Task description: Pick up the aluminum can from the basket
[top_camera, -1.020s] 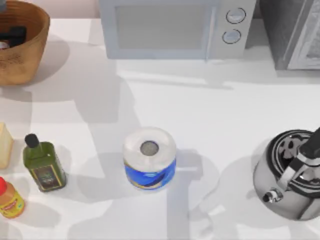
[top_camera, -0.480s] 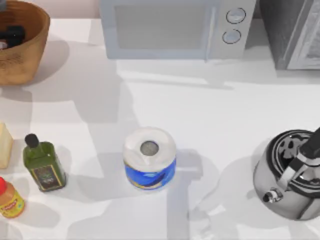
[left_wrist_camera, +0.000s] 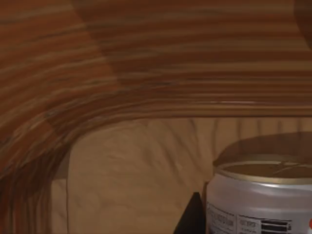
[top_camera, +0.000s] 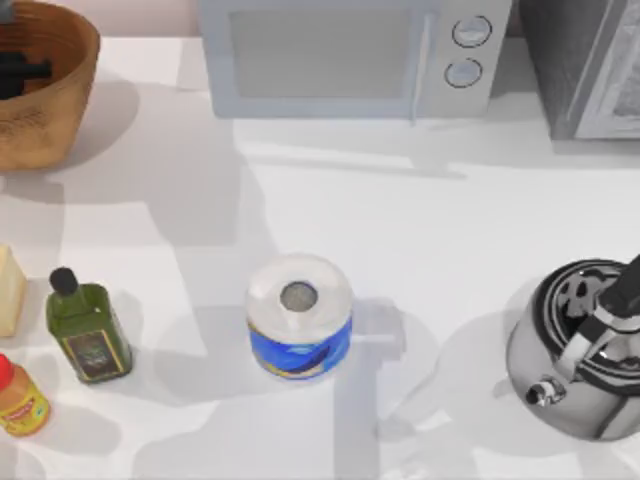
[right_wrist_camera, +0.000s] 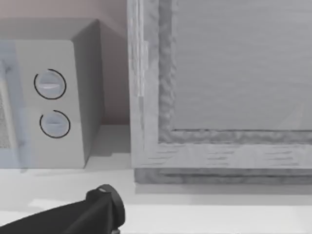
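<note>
Since a second ago, my left gripper [top_camera: 22, 72] has shifted inside the basket [top_camera: 60, 100] at the surface's far left corner, and the reddish spot beneath it is now covered. From the left wrist, the can [left_wrist_camera: 261, 195] stands upright on the basket floor, a dark fingertip [left_wrist_camera: 192, 217] just beside it. Whether the gripper is open or closed, I cannot tell. My right arm sits parked near the microwave [right_wrist_camera: 48, 97].

The basket [top_camera: 60, 105] looks like smooth wood, grained and matt inside. The aluminum can [left_wrist_camera: 261, 197] has smooth, slightly shiny metal. The kettle [top_camera: 580, 350] is glossy polished metal. The table [top_camera: 420, 230] is smooth and matt white.
</note>
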Robot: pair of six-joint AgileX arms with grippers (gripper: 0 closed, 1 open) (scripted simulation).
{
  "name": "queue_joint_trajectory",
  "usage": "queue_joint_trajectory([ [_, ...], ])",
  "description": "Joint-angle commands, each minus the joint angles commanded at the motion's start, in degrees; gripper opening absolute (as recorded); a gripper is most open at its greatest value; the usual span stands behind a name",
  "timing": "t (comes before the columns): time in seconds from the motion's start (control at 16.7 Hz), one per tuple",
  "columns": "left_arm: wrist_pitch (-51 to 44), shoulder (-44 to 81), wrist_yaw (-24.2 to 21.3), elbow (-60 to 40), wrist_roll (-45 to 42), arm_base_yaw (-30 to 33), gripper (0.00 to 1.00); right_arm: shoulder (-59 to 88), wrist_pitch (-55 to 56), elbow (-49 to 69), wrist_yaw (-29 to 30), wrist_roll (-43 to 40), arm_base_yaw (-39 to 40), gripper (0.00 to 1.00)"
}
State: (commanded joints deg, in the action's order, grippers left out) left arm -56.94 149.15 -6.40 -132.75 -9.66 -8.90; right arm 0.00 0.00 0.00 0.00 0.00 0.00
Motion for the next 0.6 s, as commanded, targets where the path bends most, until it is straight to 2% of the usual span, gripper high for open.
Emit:
queue_joint_trajectory([
  [0.06,0.00,0.00,0.00,0.00,0.00,0.00,0.02,0.00,0.00,0.00,0.00,0.00,0.00,1.00],
  [0.12,0.00,0.00,0.00,0.00,0.00,0.00,0.00,0.00,0.00,0.00,0.00,0.00,0.00,1.00],
  [0.6,-0.05,-1.58,0.28,-0.76,-0.28,-0.20,0.00,0.00,0.00,0.00,0.00,0.00,0.00,1.00],
])
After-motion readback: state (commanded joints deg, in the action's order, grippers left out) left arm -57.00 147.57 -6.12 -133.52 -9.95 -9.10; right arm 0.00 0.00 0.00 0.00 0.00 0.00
